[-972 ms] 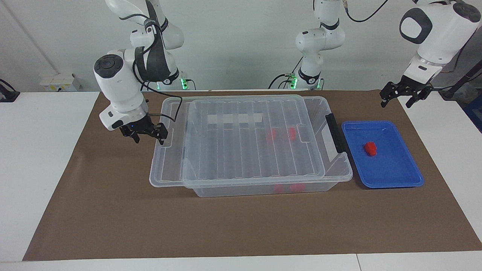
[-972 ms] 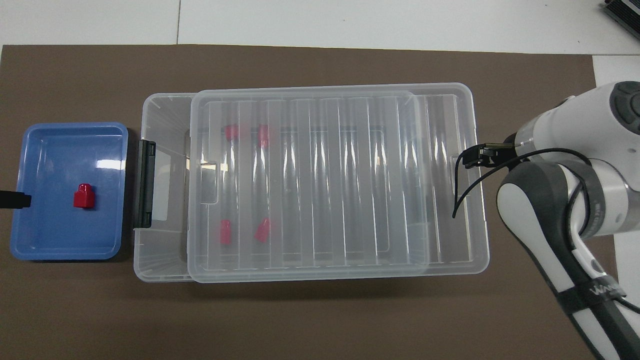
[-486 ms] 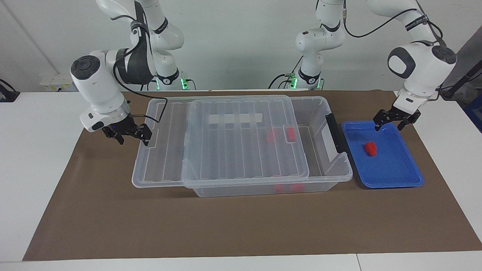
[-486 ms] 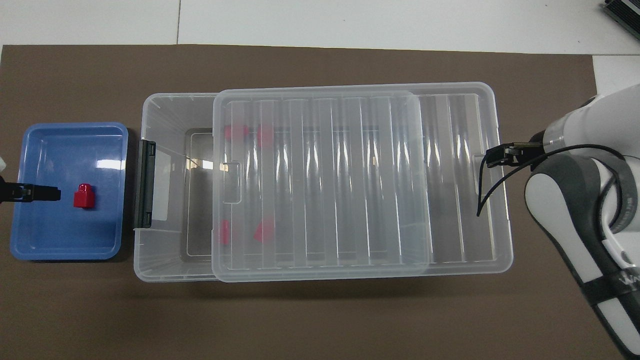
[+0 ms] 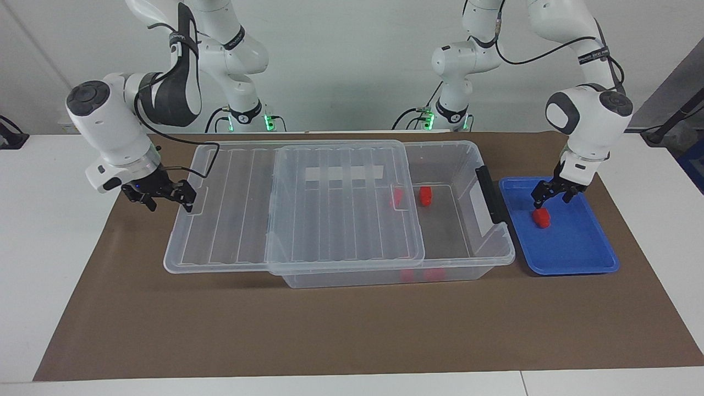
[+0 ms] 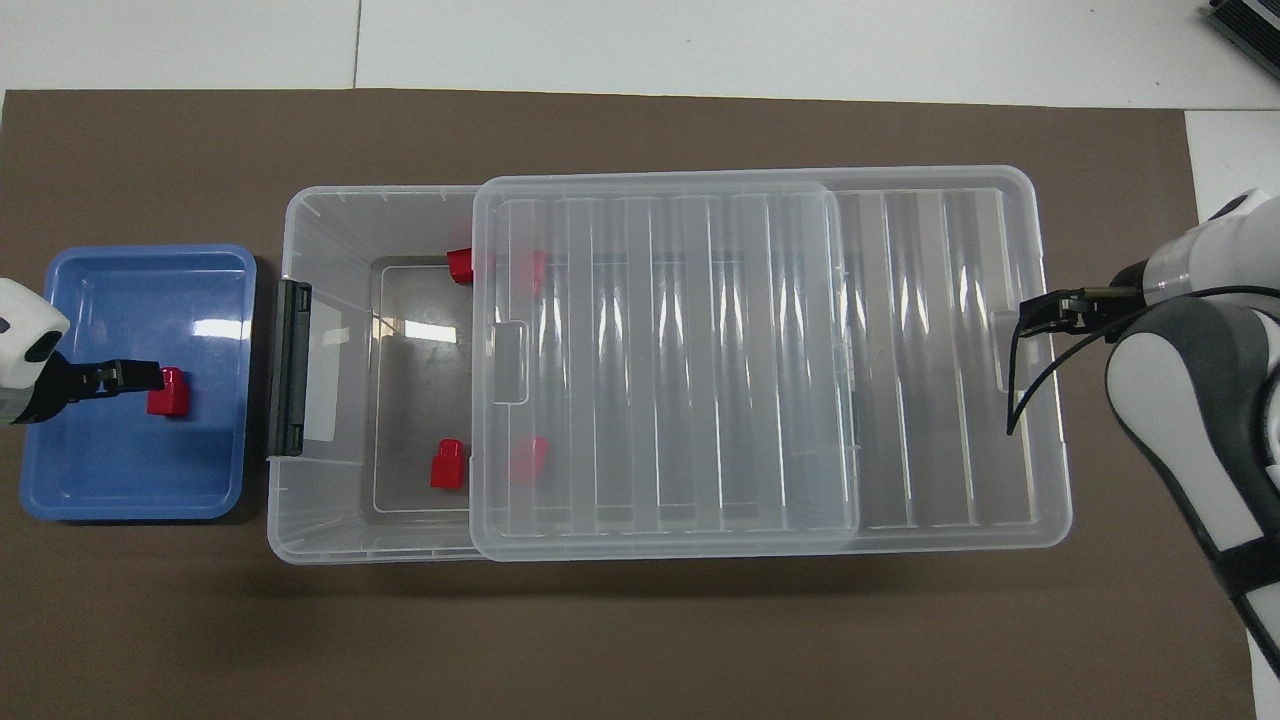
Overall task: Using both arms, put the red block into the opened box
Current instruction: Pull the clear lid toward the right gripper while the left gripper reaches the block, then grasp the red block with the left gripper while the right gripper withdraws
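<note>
Right gripper (image 5: 163, 196): small black two-finger tool at the lid's end edge, toward the right arm's end of the table; fingers spread; whether they grip that edge, cannot tell.
Lid (image 5: 231, 209): ribbed clear plastic, lying on the box but overhanging it toward the right gripper, so the box's other end stands open.
Box (image 5: 495, 250): large shallow transparent plastic tub on brown paper mat (image 5: 330, 330); dark grey latch (image 5: 491, 195) on the end facing the left gripper.
Blocks in box: red block (image 6: 446, 465) and red block (image 6: 460, 265) on the uncovered floor; two more show dimly under the lid.
Blue tray (image 5: 583, 258): shallow plastic, just beside the latch end.
Red block (image 5: 542, 218): small chunky bright red plastic, in the tray, directly under the left gripper.
Left gripper (image 5: 551, 193): low over the block, fingers spread, block not pinched.
</note>
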